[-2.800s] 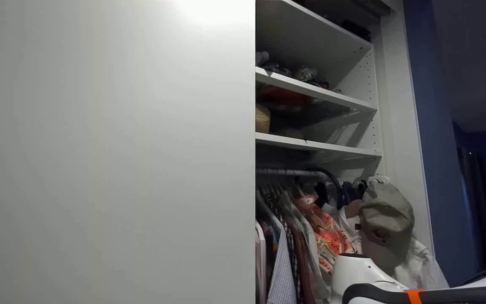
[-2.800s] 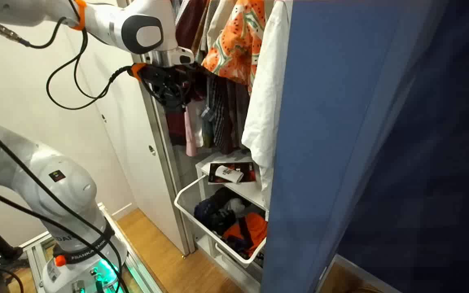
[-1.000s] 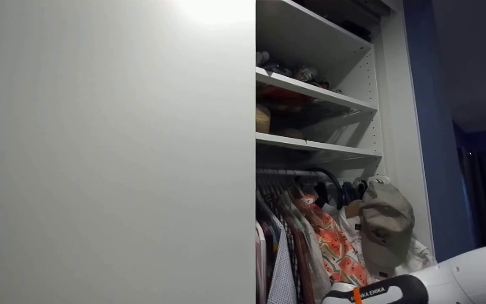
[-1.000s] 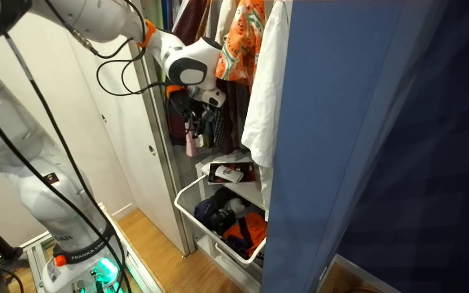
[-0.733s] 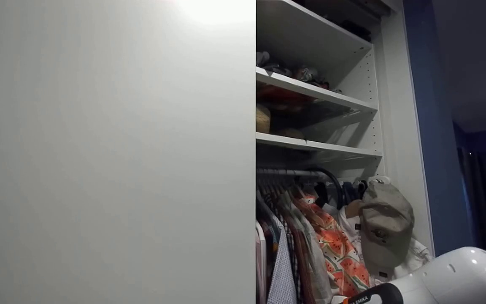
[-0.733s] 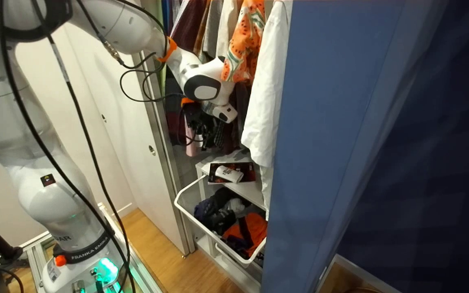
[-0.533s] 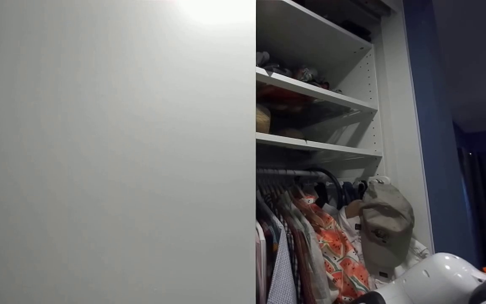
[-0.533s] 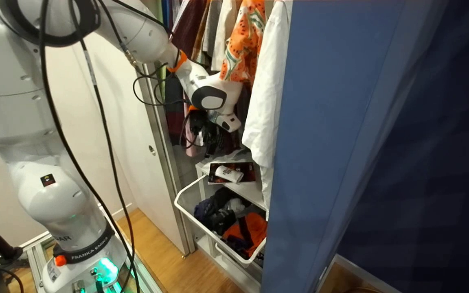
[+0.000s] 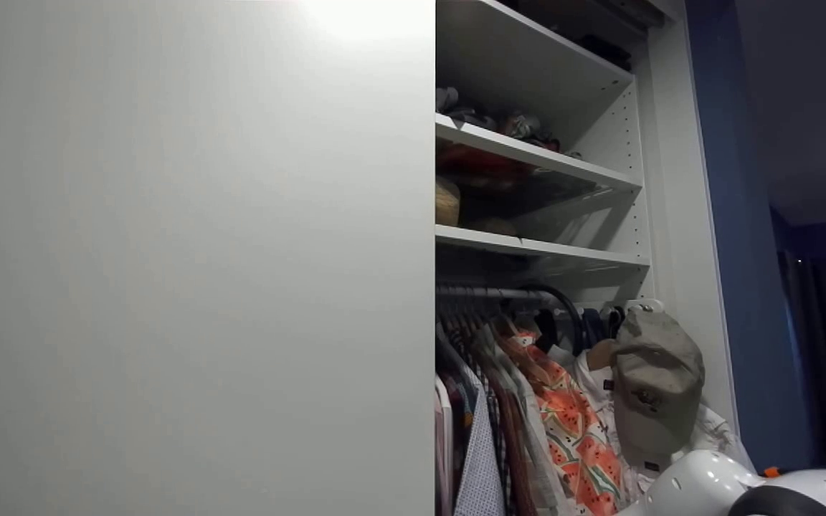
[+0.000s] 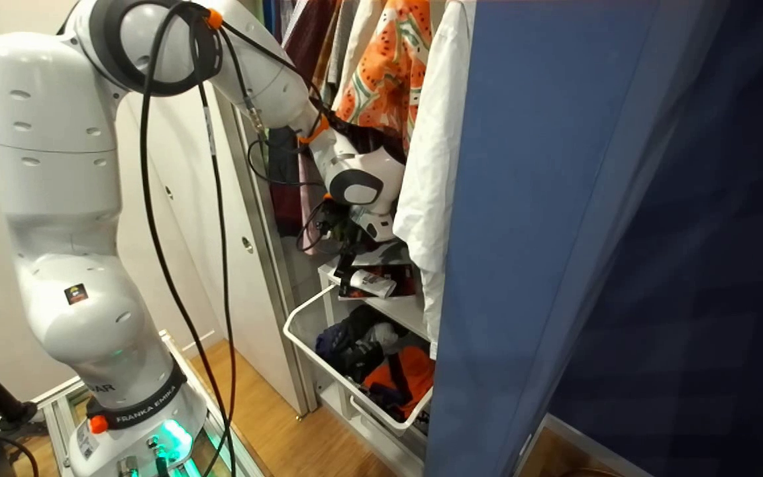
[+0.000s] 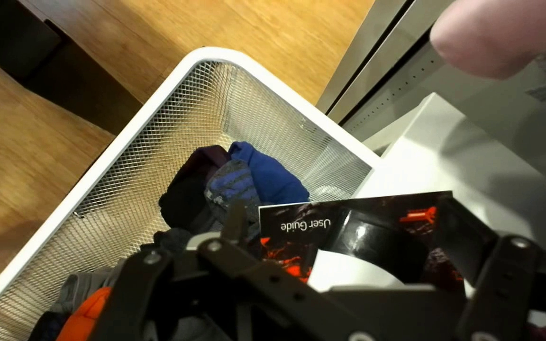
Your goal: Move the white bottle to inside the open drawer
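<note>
White cylindrical bottle (image 11: 346, 270) with glossy black end, 1: lying on its side atop a thin dark booklet (image 11: 294, 237) with red markings, lettered "User Guide", the booklet resting on the flat white counter (image 11: 427, 166). Black 2-fingered pincer (image 11: 341, 215), 1: released, its black fingers (image 11: 465, 237) spread wide, 1 to either side of the bottle in the wrist view, booklet surface showing in both gaps. White-rimmed wire-mesh drawer (image 11: 216, 53), 1: standing extended, just beside the counter's edge, the bottle outside it; within, bunched blue cloth (image 11: 273, 175) and, in an exterior view, orange cloth (image 10: 419, 371). Brown wooden floor (image 11: 277, 28): below the drawer. White jointed robot arm (image 10: 57, 179) with black and orange trim, 1: bent over in an exterior view, its lower end above the counter. Orange watermelon-print garment (image 10: 381, 86), 1: hanging, seen in both exterior views. Long white garment (image 10: 434, 172), 1: hanging just beside it. Khaki fabric cap (image 9: 660, 373), 1: in an exterior view, near the watermelon print, below 3 white shelves (image 9: 538, 153).
</note>
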